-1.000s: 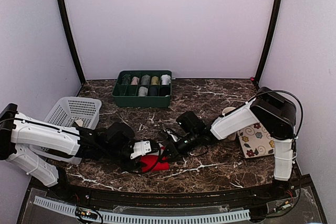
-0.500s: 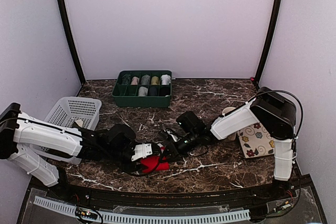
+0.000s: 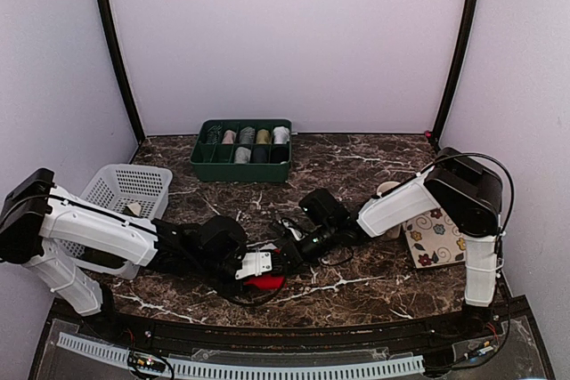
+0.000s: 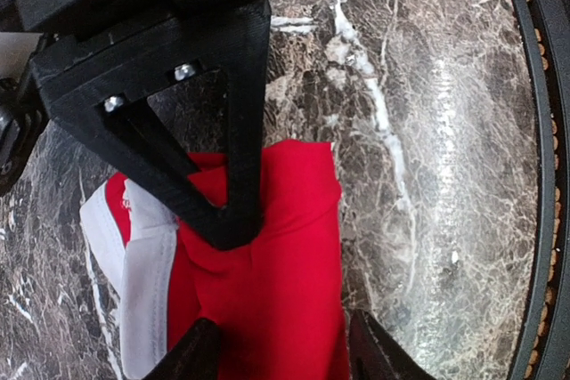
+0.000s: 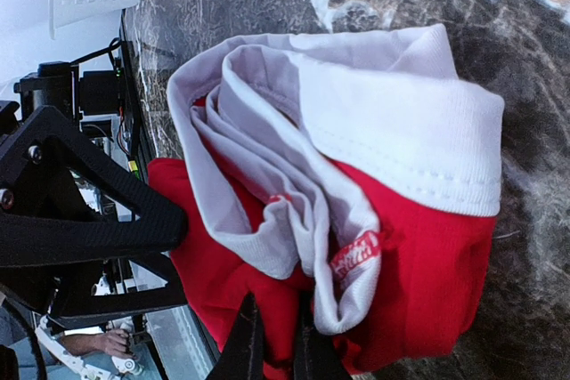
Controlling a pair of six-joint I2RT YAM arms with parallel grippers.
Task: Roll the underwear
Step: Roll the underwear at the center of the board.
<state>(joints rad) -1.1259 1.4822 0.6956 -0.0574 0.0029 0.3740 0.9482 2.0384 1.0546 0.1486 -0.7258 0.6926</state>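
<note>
The red underwear (image 3: pixel 264 282) lies bunched on the marble table near the front edge, mostly hidden under both grippers in the top view. In the left wrist view the red fabric (image 4: pixel 285 264) with its white waistband runs between my left gripper's (image 4: pixel 287 355) spread fingers; the gripper is open around it. My right gripper's black finger (image 4: pixel 239 166) presses into the fabric from above. In the right wrist view the underwear (image 5: pixel 419 264) is folded over with the white waistband on top. My right gripper (image 5: pixel 278 349) is shut on a red fold at its near edge.
A green divided tray (image 3: pixel 242 150) of rolled garments stands at the back. A white basket (image 3: pixel 125 189) sits at the left, behind my left arm. A floral-patterned item (image 3: pixel 434 238) and a beige object (image 3: pixel 387 189) lie at the right. The table's front edge is close to the underwear.
My left arm has reached further right, bringing its gripper over the underwear, so less red shows. The right arm has hardly moved.
</note>
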